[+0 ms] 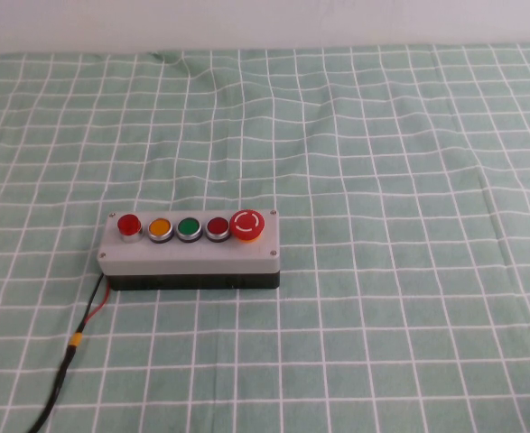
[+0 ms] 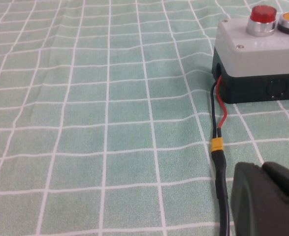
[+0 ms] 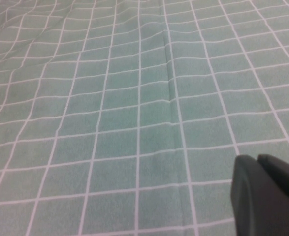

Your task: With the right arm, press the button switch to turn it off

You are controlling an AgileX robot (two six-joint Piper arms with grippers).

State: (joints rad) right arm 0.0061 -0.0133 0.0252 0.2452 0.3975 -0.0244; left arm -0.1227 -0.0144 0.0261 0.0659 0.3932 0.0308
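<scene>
On box's left end, button switch (image 1: 128,224): small, rigid, slick cap; press top centre. Right gripper (image 3: 267,196), left gripper (image 2: 265,199) parked; fingers pressed together.

Illumination is even, diffuse and bright. The grey box (image 1: 190,255) casts only a thin shadow on its near side. Both wrist views render slightly soft.

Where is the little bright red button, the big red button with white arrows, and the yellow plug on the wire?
button switch (image 1: 128,223), high view, on its red cap.
mushroom button (image 1: 246,224), high view, on its red top.
yellow plug (image 2: 216,145), left wrist view, on its yellow body.
</scene>
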